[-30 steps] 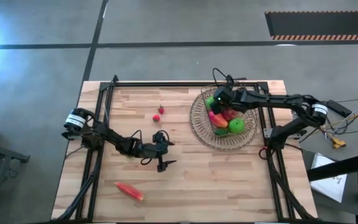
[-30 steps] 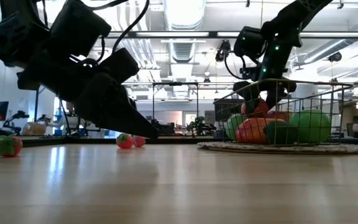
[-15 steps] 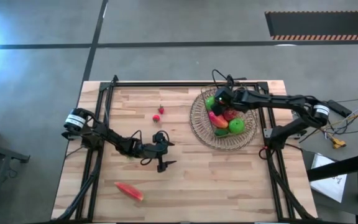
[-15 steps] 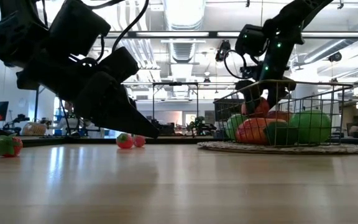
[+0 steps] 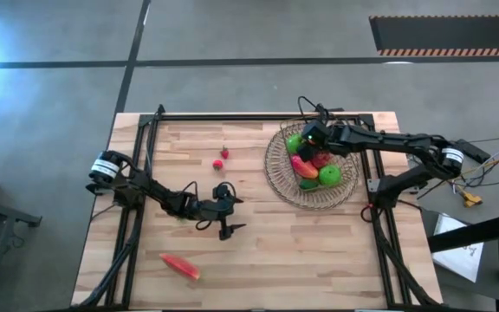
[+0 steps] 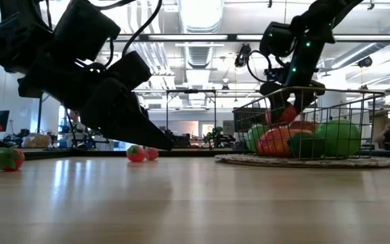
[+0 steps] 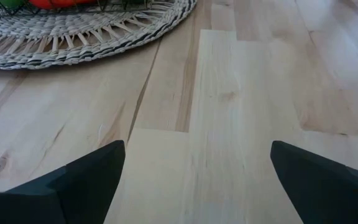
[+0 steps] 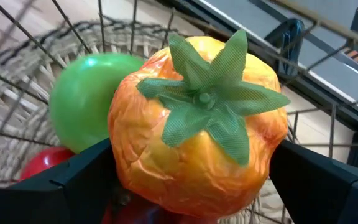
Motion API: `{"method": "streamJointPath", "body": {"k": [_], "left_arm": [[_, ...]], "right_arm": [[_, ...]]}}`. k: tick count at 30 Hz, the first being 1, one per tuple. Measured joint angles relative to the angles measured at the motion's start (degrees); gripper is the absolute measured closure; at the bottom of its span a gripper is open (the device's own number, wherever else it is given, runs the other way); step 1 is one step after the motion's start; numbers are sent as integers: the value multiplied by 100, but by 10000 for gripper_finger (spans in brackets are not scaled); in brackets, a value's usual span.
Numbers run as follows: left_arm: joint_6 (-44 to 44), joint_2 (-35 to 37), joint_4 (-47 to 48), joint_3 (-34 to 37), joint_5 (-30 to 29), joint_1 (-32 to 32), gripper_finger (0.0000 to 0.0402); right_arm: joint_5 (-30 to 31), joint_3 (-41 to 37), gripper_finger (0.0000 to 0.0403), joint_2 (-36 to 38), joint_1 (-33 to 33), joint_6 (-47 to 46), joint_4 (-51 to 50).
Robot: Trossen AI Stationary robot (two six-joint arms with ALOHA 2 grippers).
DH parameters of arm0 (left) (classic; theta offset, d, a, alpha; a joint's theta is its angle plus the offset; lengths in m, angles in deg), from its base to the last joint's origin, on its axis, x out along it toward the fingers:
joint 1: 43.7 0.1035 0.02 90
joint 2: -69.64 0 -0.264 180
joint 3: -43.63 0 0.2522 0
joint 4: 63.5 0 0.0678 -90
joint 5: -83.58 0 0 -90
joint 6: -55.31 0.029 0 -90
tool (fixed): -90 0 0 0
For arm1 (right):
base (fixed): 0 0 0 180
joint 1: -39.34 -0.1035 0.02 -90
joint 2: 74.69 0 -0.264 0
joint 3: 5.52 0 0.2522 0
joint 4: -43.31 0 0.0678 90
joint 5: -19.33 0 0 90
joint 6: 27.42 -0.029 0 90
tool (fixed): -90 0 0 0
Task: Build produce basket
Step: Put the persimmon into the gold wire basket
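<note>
The round tan wicker basket [image 5: 277,169] lies at the table's far right, with green apples [image 5: 329,176], a pink peach [image 5: 301,165] and other fruit heaped in it. My right gripper [image 5: 307,145] hangs over the heap, open around the orange-red tomato [image 8: 191,137], which also shows in the low view [image 6: 286,113]. My left gripper [image 5: 226,227] is open and empty, low over bare wood at mid-table; its fingers stand wide apart in the left wrist view [image 7: 197,180]. Two red strawberries [image 5: 222,158] lie on the far middle of the table. The long red watermelon slice [image 5: 180,266] lies near the near edge. My right gripper has the tomato between its two fingers, one on each side of its round body [image 8: 122,155]. The fingers come from above, pointing down. The tomato is upright, its green leaf crown [image 8: 207,93] facing up toward the wrist, resting on the other fruit.
A wire-grid frame [image 6: 357,115] stands around the fruit on the wicker basket [image 6: 317,161] and rises beside my right gripper. A green apple [image 8: 82,102] lies just below the tomato. Black rails [image 5: 232,118] border the table. Bare wood spreads between the two arms.
My right gripper has risen a little over the heap of fruit in the basket.
</note>
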State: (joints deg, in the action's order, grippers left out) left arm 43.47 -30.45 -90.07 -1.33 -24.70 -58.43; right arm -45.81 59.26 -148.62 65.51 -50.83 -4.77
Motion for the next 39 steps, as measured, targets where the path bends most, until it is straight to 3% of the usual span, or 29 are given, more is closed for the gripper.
{"method": "streamJointPath", "body": {"k": [16,39], "left_arm": [[0,2,13,-1,2,-3,15],[0,2,0,-2,2,-5,15]], "right_arm": [[371,-68,23,-278,62,227,641],[-251,-68,23,-212,62,237,144]]}}
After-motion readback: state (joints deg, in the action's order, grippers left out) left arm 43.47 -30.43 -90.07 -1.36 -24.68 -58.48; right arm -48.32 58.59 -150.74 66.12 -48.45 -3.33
